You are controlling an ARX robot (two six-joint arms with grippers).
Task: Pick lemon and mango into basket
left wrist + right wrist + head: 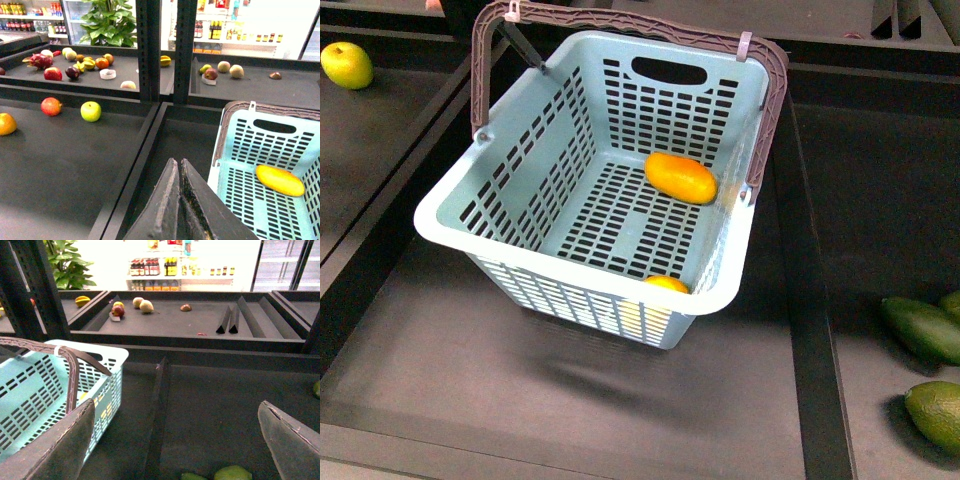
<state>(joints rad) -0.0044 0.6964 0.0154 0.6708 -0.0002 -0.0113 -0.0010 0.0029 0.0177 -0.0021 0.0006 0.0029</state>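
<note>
Left gripper [179,200] jaws are pressed together, holding nothing; right gripper [175,440] jaws are spread wide, empty, beside the basket [30,390].

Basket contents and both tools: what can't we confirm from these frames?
- Lemon: front view, only a sliver shows above the basket near rim; its shape is hidden.
- Mango: clear in front view; whether it touches the far wall cannot be told.
- Neither tool appears in front view.
- Left tool: left wrist view, shut, cropped by the edge.
- Right tool: right wrist view, open, finger bases cropped.
</note>
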